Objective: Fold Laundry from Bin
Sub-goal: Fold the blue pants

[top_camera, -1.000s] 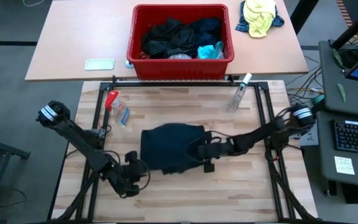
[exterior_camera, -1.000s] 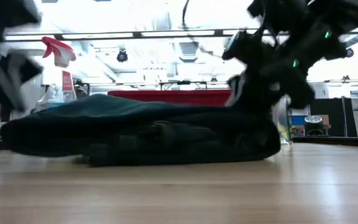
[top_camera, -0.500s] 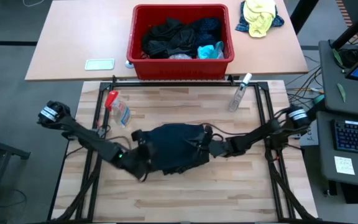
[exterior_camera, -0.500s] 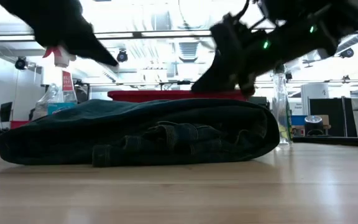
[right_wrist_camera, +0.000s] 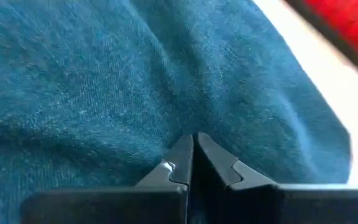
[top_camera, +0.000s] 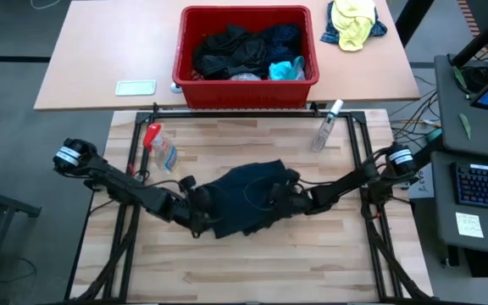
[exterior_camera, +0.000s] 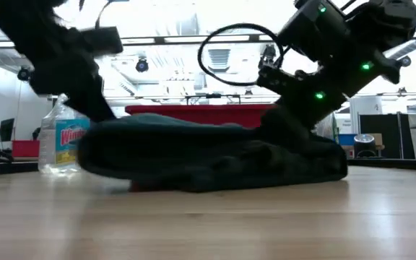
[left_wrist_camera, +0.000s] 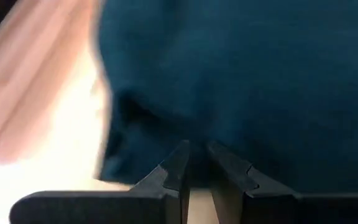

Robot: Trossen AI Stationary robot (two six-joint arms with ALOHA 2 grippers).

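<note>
A dark navy garment point(top_camera: 248, 202) lies folded in several layers on the wooden table point(top_camera: 337, 263), its outline skewed. My left gripper point(top_camera: 200, 208) is nearly shut at the garment's left edge, also seen in the left wrist view point(left_wrist_camera: 197, 149). My right gripper point(top_camera: 291, 196) is shut on top of the garment's right part point(right_wrist_camera: 193, 140). The red bin point(top_camera: 182, 52) stands on the far table with more laundry point(top_camera: 240, 49) heaped inside it. My left gripper pushes with its nearly shut fingertips point(left_wrist_camera: 180, 155) against the garment's folded left edge point(left_wrist_camera: 157, 134). It comes slanting down from the table's left, and the cloth lies on the table. My right gripper presses its shut fingertips point(right_wrist_camera: 182, 149) down on the garment's top layer point(right_wrist_camera: 160, 118) near the right end. It comes slanting down from the table's right, and the cloth creases around the tips.
A spray bottle with a red head point(top_camera: 159, 148) lies at the far left of the wooden table, and a clear spray bottle point(top_camera: 325, 129) at the far right. A yellow-and-blue cloth bundle point(top_camera: 354, 21) and a flat white thing point(top_camera: 135, 87) are on the far table.
My left gripper has swung from the near left of the table up to the garment's left edge and pushed it toward the right. My right gripper has tipped and sunk onto the garment's right part. The garment has bunched together and its outline has skewed.
</note>
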